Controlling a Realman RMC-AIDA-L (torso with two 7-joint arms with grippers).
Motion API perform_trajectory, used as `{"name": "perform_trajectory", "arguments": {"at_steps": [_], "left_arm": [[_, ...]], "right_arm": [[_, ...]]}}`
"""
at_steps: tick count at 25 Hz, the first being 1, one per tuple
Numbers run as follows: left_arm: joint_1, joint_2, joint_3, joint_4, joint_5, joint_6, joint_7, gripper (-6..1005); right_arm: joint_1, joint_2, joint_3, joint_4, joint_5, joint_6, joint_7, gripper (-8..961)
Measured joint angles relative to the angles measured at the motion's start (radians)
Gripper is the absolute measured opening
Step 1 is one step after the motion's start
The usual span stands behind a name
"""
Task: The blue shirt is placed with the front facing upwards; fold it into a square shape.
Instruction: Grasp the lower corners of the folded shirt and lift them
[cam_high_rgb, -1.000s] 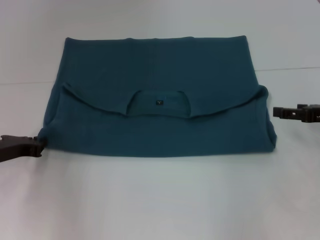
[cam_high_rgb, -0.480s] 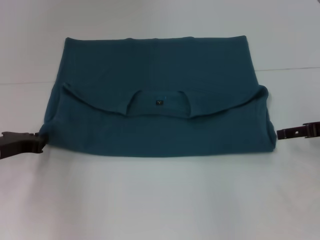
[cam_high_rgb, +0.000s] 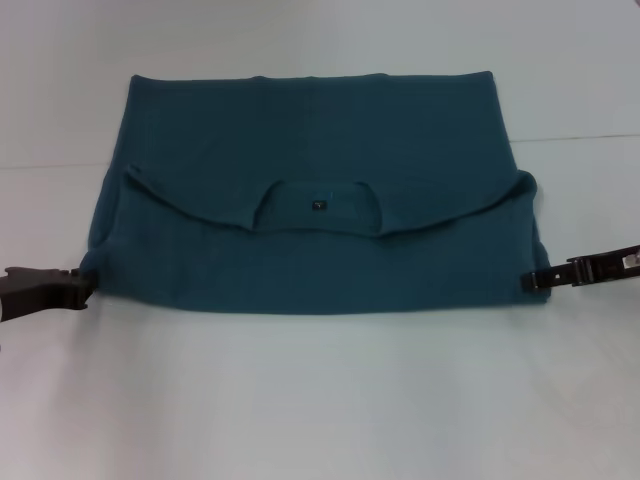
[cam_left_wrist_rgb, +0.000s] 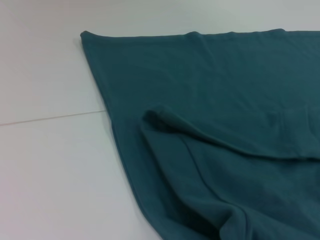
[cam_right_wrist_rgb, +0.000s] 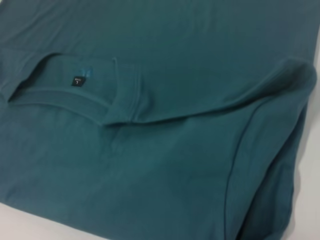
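A: Head view first. Any writing?

B: None readable. The blue shirt (cam_high_rgb: 310, 190) lies on the white table (cam_high_rgb: 320, 400), folded over itself into a wide band, plain teal side up. The neckline curves across the middle, and a small black neck label (cam_high_rgb: 318, 205) sits inside it; its marks are too small to read.

A: Texture?

B: Soft matte knit, with a ribbed collar. The far edge runs straight; the near side corners are rounded and bulky.

A: And the grippers?

B: The left gripper (cam_high_rgb: 78, 290) sits low at the shirt's near left corner, touching the cloth. The right gripper (cam_high_rgb: 535, 281) reaches the near right corner, its tip against the fabric. The left is clenched; I cannot tell whether the right is clenched or released.

A: Left wrist view?

B: Only cloth and table: a folded sleeve edge (cam_left_wrist_rgb: 165, 117) lies over the flat layer, with a stitched hem along the far side.

A: Right wrist view?

B: The collar ribbing (cam_right_wrist_rgb: 120, 102), the label (cam_right_wrist_rgb: 77, 81) with a pale illegible mark, and a puffy folded corner (cam_right_wrist_rgb: 295, 75).
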Motion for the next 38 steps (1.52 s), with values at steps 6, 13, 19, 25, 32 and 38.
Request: {"name": "perform_trajectory", "arguments": {"at_steps": [6,13,19,25,32,38], "left_arm": [[-0.005,0.000,0.000,0.002,0.000,0.000,0.000,70],[-0.009,0.000,0.000,0.003,0.000,0.000,0.000,70],[-0.011,0.000,0.000,0.003,0.000,0.000,-0.001,70],[-0.014,0.000,0.000,0.003,0.000,0.000,-0.001,70],[-0.019,-0.001,0.001,0.003,0.000,0.000,0.000,70],[-0.019,-0.003,0.002,0.004,0.000,-0.001,0.001,70]], "right_arm": [[0.015,0.001,-0.003,0.032,-0.001,0.020,-0.010,837],[0.027,0.003,-0.024,0.064,-0.001,0.062,-0.012,812],[0.036,-0.001,-0.040,0.098,-0.001,0.091,-0.013,754],[0.043,-0.002,-0.041,0.118,-0.001,0.110,-0.013,458],[0.043,-0.001,-0.041,0.121,-0.001,0.118,-0.013,390],[0.040,0.001,-0.042,0.122,-0.001,0.121,-0.013,241]]}}
